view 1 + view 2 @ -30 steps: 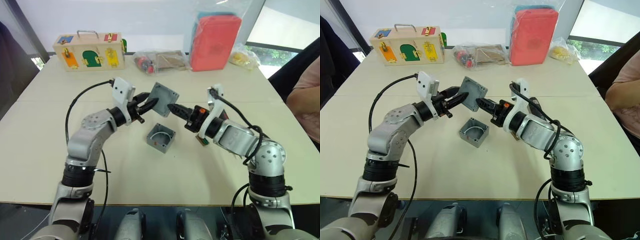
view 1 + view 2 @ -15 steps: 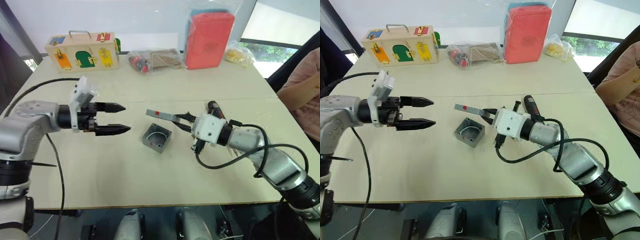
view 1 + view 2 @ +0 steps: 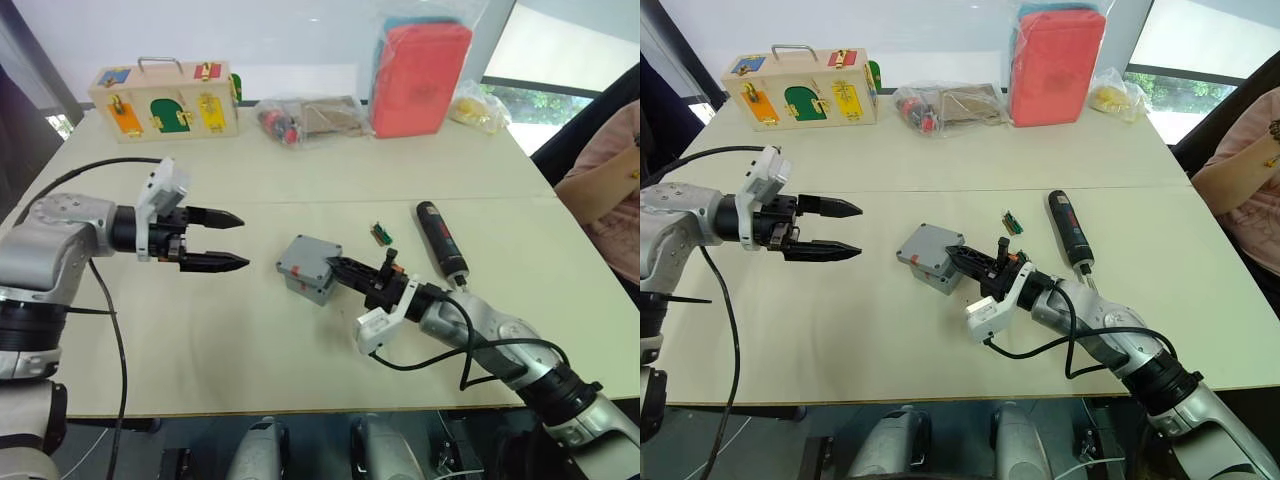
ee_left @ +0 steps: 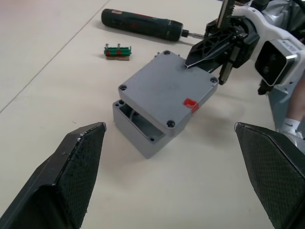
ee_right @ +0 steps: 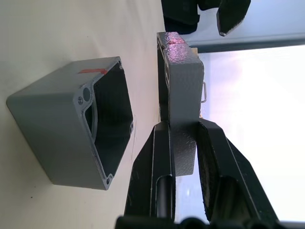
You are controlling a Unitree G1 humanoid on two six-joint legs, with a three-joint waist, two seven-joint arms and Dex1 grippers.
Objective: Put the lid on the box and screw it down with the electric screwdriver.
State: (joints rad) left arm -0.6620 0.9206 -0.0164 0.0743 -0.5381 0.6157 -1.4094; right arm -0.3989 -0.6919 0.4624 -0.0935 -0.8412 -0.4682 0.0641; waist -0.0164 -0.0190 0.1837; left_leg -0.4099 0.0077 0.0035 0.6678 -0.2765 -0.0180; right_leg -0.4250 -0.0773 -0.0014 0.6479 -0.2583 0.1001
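1. The right gripper (image 3: 345, 268) pinches the grey lid (image 3: 306, 256) by its edge, one black finger on each face, holding it over the box (image 4: 138, 130) near the middle of the table (image 3: 250, 340).
2. The lid sits askew above the box: the left wrist view shows it shifted off the box's mouth, with part of the opening and two corner screw holes of the box uncovered at one side.
3. In the right wrist view the lid (image 5: 180, 90) stands apart from the box (image 5: 71, 129), a gap showing between the two.
4. A red mark (image 4: 190, 103) shows at one edge of the lid.
5. The left gripper (image 3: 232, 240) hovers well to the left of the box, its two black fingers spread apart and holding nothing.
6. The screwdriver (image 3: 440, 238) lies flat on the table to the right of the box, beyond the right arm, untouched by either gripper.
7. A small green connector block (image 3: 381, 233) lies between the box and the screwdriver.
8. At the table's far edge stand a wooden latch box (image 3: 165, 100), a clear bag of parts (image 3: 310, 120) and a red case (image 3: 420, 75).
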